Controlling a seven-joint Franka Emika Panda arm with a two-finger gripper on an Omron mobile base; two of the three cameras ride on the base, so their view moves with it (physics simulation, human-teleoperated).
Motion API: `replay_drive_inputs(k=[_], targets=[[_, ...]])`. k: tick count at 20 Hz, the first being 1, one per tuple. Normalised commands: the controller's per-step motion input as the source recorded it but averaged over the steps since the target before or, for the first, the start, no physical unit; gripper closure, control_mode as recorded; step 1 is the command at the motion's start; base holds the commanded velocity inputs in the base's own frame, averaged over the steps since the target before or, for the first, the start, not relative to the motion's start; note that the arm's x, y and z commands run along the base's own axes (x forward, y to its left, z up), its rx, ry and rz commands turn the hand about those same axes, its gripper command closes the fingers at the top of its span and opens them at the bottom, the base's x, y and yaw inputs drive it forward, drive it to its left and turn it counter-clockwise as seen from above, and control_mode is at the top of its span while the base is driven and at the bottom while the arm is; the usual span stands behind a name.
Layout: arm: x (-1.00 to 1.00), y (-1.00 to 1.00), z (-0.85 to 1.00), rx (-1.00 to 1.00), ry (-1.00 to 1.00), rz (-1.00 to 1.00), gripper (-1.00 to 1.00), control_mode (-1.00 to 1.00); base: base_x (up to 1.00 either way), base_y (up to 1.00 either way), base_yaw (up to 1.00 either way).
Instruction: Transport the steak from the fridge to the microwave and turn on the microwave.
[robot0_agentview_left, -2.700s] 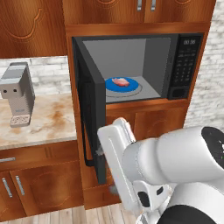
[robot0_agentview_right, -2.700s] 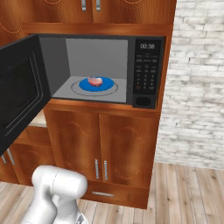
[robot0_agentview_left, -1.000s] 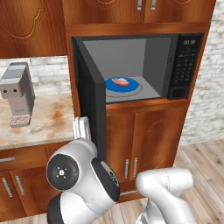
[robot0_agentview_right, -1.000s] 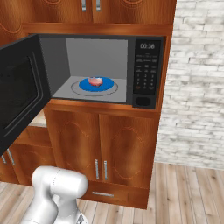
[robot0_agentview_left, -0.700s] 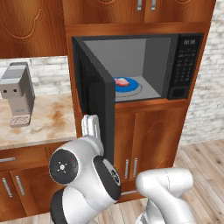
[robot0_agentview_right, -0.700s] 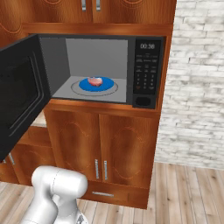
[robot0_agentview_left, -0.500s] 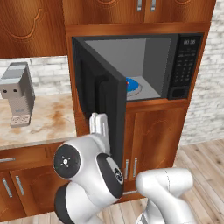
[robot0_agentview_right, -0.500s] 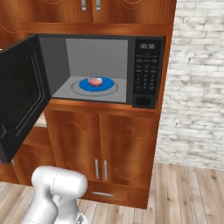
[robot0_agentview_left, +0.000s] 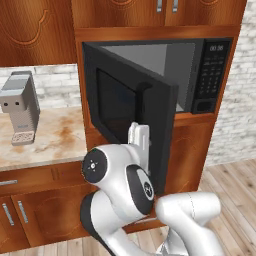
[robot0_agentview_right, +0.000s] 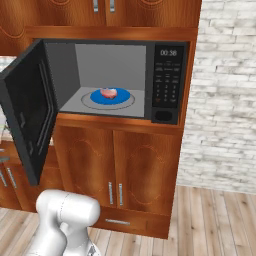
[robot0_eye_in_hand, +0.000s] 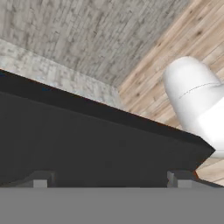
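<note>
The steak (robot0_agentview_right: 108, 93) lies on a round blue plate (robot0_agentview_right: 120, 97) inside the grey cavity of the microwave (robot0_agentview_right: 165, 115). The microwave's black door (robot0_agentview_left: 130, 120) stands about half open and hides the steak in the left base view. My white hand (robot0_agentview_left: 138, 141) sits against the door's outer face near its free edge. In the hand view the dark door (robot0_eye_in_hand: 87, 140) is very close, and my gripper (robot0_eye_in_hand: 110, 180) is open, its fingertips (robot0_eye_in_hand: 41, 179) wide apart with nothing between them. The fridge is out of view.
A grey coffee machine (robot0_agentview_left: 20, 112) stands on the marbled counter (robot0_agentview_left: 55, 142) left of the microwave. The keypad (robot0_agentview_right: 167, 85) is on the microwave's right side. Wooden cabinet doors (robot0_agentview_right: 120, 165) sit below, with a brick wall (robot0_agentview_right: 225, 100) and wood floor (robot0_agentview_right: 210, 215) to the right.
The microwave door has swung from wide open to about half open, with my hand moving along its outer face. It now covers the steak in the left base view.
</note>
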Motion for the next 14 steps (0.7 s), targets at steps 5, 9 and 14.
replay_drive_inputs(k=[5,9,14], targets=[[0.38,-0.64,-0.02,0.00,0.00,-0.07,-1.00,-1.00,0.00,0.00,0.00],[0.49,-0.62,-0.02,0.00,0.00,-0.01,-1.00,-1.00,0.00,0.00,0.00],[0.64,-0.55,-0.04,0.02,0.05,0.02,-1.00,-1.00,0.00,0.00,0.00]])
